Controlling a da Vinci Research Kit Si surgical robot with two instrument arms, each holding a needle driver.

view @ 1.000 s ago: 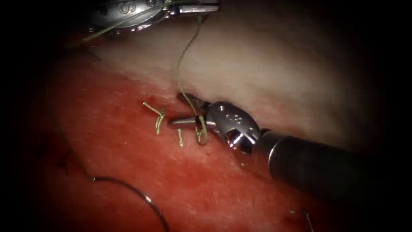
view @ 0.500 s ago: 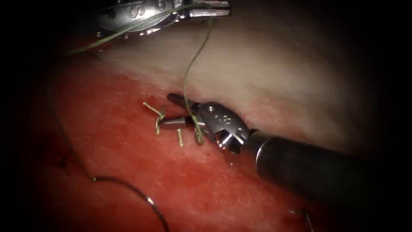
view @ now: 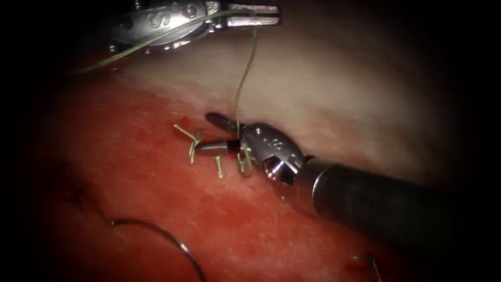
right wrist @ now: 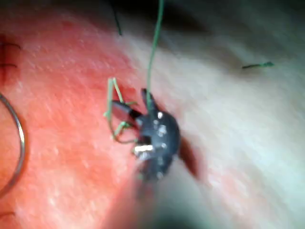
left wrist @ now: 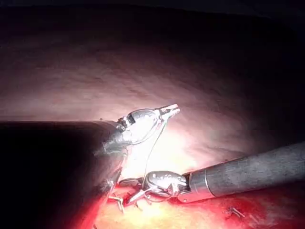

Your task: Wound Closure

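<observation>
Both tools show in the endoscope view. Our left tool (view: 259, 15) lies level along the upper edge, its jaws closed flat on the thread (view: 244, 78); the wrist housing bears a stamped "S" we can read, with a further mark beside it that we cannot. Our right tool (view: 219, 133) reaches in from the lower right on a dark shaft, wrist bent, jaws parted in a narrow V pointing left, holding nothing; tiny stamped figures on its housing are too small to read. The thread drops from the left tool and passes between these parted jaws to the knot (view: 243, 163) on the tissue (view: 339, 89). Cut ends (view: 192, 141) lie just left of the jaws, on the red tissue (view: 156, 188). The needle (view: 167, 243) lies free on the tissue at lower left, held by neither tool, well apart from both; we cannot tell whether its tip is in the tissue.

From the left wrist view, we see the left tool (left wrist: 172, 110) raised above the tissue (left wrist: 86, 71), jaws pinched on the thread (left wrist: 153, 148), which runs down to the right tool (left wrist: 131, 188), whose jaws stand apart beside the cut ends (left wrist: 116, 200).

From the right wrist view, we see the right tool (right wrist: 131, 100) with jaws spread, the thread (right wrist: 153, 52) running between them, and the needle (right wrist: 18, 143) arcing on the red tissue (right wrist: 62, 95).
</observation>
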